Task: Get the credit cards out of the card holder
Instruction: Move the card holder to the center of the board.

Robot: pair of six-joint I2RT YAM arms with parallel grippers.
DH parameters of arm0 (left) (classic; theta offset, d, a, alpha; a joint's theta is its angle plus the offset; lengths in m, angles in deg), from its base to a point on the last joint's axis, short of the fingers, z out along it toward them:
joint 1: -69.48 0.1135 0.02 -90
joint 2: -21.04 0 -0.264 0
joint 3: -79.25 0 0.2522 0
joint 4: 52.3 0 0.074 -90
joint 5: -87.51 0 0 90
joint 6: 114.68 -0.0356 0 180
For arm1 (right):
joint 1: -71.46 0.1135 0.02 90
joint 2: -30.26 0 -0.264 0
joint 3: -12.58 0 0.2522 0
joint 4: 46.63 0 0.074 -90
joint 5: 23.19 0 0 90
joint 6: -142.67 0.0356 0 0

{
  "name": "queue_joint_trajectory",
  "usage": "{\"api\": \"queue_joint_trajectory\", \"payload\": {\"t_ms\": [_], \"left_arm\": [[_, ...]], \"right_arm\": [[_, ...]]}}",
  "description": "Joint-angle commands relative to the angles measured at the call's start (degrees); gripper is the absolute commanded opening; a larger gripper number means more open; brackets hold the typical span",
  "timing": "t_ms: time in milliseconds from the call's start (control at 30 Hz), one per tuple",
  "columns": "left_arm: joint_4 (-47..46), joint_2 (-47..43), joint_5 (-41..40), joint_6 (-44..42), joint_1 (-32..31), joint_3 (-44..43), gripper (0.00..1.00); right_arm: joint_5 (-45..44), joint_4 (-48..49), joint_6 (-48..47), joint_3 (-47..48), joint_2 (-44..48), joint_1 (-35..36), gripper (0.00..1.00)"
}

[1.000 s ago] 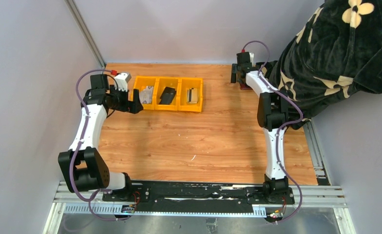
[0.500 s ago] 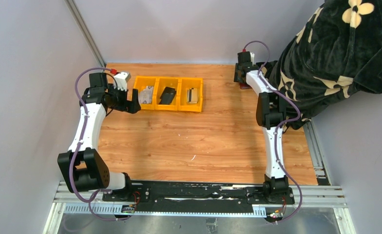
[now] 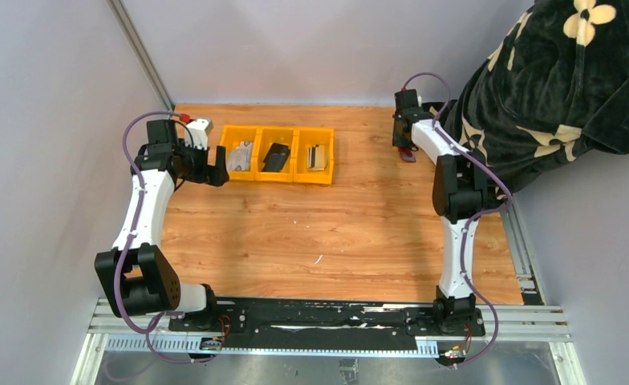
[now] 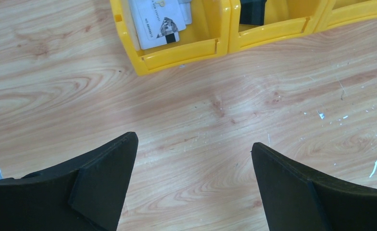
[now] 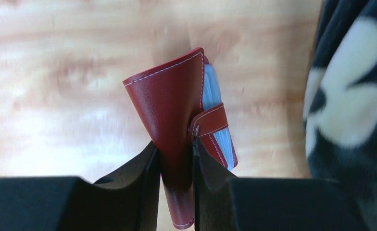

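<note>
The left gripper (image 4: pixel 192 144) hangs wide open just short of the yellow tray (image 4: pixel 182 53); more than three cards (image 4: pixel 155 21) lie in it, several in the left compartment; farther right, the right gripper (image 5: pixel 174 149) pinches the red card holder (image 5: pixel 169 103) beside the dark blanket (image 3: pixel 552 88); probably not done yet, though any cards left inside are hidden.

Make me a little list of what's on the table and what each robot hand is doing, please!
Card holder: dark red, folded, pale sleeves peeking out at its side
Right gripper: closed on one end of the card holder, beside the flowered cloth
Left gripper: open, empty, over bare wood near the yellow tray
Tray contents, seen from above: light cards in the left compartment, dark card in the middle, tan cards in the right
</note>
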Motion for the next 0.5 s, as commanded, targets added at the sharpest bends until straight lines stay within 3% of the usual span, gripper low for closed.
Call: {"api": "queue_joint_trajectory", "payload": {"t_ms": [0,233,467], "left_arm": [[-2.15,-1.49,-2.58,0.76,0.26,-1.54,1.0],[-7.84,3.13,-7.71,6.69,0.26,-3.62,0.99],[-11.67,10.52,-8.73,9.76,0.31,-7.22,0.85]], "right_arm": [[2.59,-6.65,1.36,-7.6,8.89,3.7,0.1],[-1.08,-8.8,5.48,-27.44,25.13,15.67,0.07],[-2.43,-11.41,14.41,-41.69,36.41,28.95,0.05]]}}
